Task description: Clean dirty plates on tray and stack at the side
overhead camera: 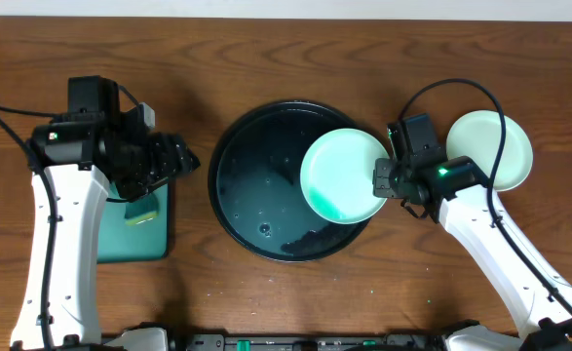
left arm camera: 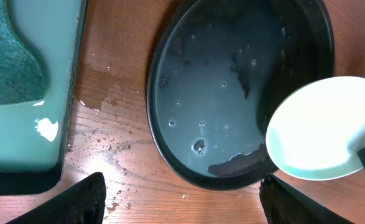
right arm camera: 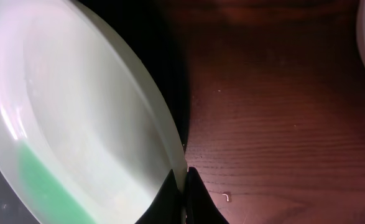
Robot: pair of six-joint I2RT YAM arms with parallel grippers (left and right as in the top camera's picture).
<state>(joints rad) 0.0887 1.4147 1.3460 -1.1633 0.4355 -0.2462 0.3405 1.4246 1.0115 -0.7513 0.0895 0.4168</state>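
A mint-green plate (overhead camera: 342,175) with a teal smear at its lower edge hangs over the right side of the round black tray (overhead camera: 242,180). My right gripper (overhead camera: 381,179) is shut on that plate's right rim; in the right wrist view the plate (right arm camera: 76,118) fills the left and the fingertips (right arm camera: 183,177) pinch its edge. A second pale plate (overhead camera: 495,146) lies on the table at the far right. My left gripper (left arm camera: 182,199) stands open over bare wood between the two trays, holding nothing. From the left wrist the black tray (left arm camera: 170,124) looks wet, with the held plate (left arm camera: 325,130) at right.
A rectangular teal-green tray (overhead camera: 154,239) with a sponge (overhead camera: 141,214) sits at the left under my left arm; the sponge (left arm camera: 8,62) also shows in the left wrist view. Water droplets spot the wood beside it.
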